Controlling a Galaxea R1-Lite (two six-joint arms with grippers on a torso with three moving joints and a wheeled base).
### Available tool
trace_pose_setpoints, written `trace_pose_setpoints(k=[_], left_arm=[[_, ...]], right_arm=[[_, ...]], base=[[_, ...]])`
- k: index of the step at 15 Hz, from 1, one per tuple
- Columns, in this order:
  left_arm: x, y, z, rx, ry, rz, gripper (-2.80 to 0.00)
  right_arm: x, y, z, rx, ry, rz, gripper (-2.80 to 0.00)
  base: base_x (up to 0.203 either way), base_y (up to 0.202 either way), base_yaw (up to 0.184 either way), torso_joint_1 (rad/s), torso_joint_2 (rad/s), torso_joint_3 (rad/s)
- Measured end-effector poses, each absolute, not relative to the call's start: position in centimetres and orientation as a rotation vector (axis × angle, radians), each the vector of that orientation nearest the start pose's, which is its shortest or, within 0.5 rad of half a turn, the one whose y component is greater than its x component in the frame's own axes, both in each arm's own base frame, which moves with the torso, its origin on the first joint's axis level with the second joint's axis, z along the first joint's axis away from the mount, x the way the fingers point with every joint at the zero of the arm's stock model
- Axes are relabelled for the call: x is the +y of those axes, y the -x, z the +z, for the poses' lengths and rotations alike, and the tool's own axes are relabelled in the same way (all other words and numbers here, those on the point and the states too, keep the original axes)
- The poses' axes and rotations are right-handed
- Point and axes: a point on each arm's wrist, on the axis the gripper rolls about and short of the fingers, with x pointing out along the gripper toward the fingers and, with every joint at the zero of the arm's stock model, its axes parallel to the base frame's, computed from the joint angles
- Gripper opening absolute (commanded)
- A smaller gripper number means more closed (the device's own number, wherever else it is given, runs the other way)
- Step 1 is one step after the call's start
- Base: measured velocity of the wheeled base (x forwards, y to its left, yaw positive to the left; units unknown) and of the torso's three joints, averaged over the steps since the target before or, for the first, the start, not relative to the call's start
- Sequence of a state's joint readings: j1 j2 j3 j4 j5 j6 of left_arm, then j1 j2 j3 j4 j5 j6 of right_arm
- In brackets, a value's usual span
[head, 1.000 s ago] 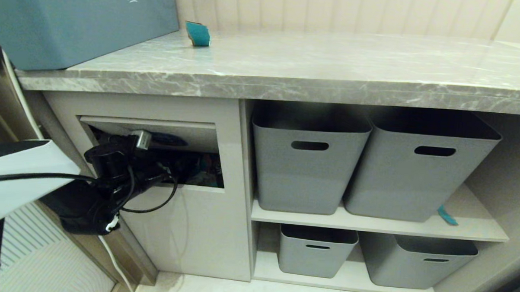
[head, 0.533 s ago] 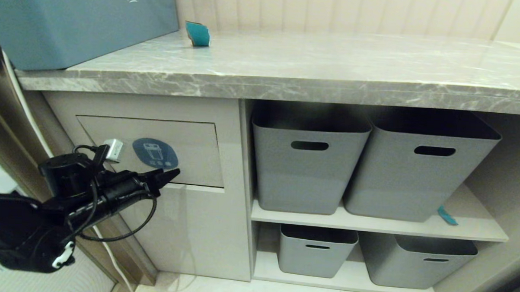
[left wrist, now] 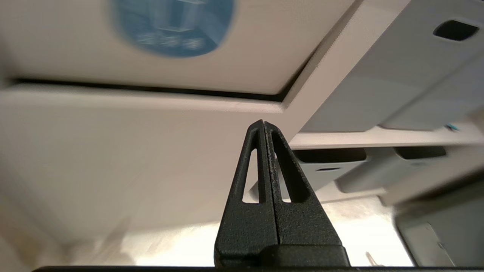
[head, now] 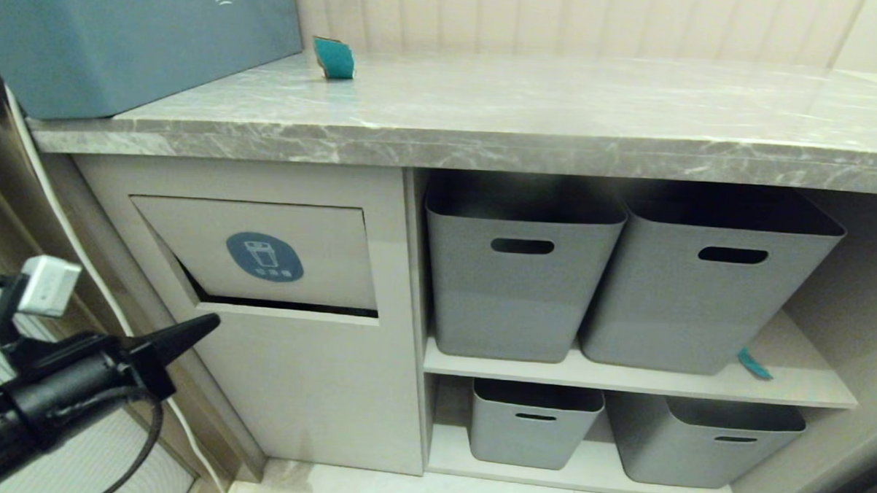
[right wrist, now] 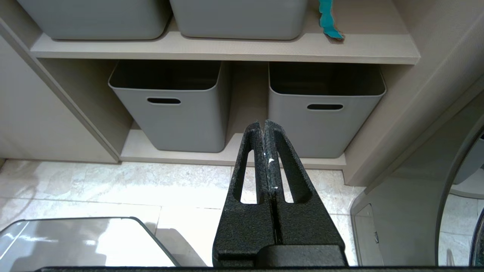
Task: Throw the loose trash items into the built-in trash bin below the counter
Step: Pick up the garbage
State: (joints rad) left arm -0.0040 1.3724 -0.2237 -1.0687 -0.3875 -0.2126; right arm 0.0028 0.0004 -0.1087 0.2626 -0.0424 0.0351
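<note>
Head view first: the counter (head: 531, 111) runs wide across the top, with a teal scrap (head: 333, 57) standing on it toward the back, just beside the blue-teal box (head: 125, 38). Below the slab, on the robot's left, sits the built-in trash bin (head: 263, 255), its flap slightly ajar with a dark gap along the lower edge. The left gripper (head: 206, 324) is low at the left edge, pointing up and toward the bin front, apart from it, fingers pressed together and carrying nothing. A 2nd teal scrap (head: 755, 365) lies on the upper shelf, just beside the right-hand grey tub (head: 700, 285), well apart from the left gripper.

Left wrist view: the left gripper's 2 fingers meet tip to tip with nothing between them; the bin's blue sticker (left wrist: 172, 26) and flap gap lie ahead of and above the tips.

Right wrist view: the right gripper (right wrist: 263, 124) is likewise closed and empty, hanging above the floor before the lower tubs. The shelf scrap (right wrist: 328, 20) lies ahead of and above it, its long axis running roughly front to back. The right arm looks nearer that scrap; the counter scrap lies up and back from the left gripper, which looks better placed for it.
</note>
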Motion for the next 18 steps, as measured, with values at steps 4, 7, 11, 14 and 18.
trace_pose_setpoints(k=[4,7,11,14,18], left_arm=[[-0.1,-10.2,15.8,0.144,0.209,-0.195,-2.80],[-0.1,-4.2,13.5,0.124,0.144,-0.093,-2.80],[-0.1,1.0,9.2,0.069,0.024,-0.015,-2.80],[0.0,1.9,7.8,0.038,0.005,-0.002,-2.80],[0.0,2.2,7.6,-0.001,0.005,-0.002,-2.80]], right_arm=[[-0.1,3.3,7.8,0.154,-0.032,-0.042,-2.80],[-0.1,3.3,7.8,0.154,-0.031,-0.043,-2.80],[-0.1,3.3,7.8,0.154,-0.032,-0.043,-2.80],[-0.1,3.3,7.8,0.154,-0.031,-0.043,-2.80],[-0.1,3.3,7.8,0.154,-0.031,-0.043,-2.80]], base=[[0.000,0.000,0.000,0.000,0.00,0.000],[0.000,0.000,0.000,0.000,0.00,0.000],[0.000,0.000,0.000,0.000,0.00,0.000],[0.000,0.000,0.000,0.000,0.00,0.000],[0.000,0.000,0.000,0.000,0.00,0.000]])
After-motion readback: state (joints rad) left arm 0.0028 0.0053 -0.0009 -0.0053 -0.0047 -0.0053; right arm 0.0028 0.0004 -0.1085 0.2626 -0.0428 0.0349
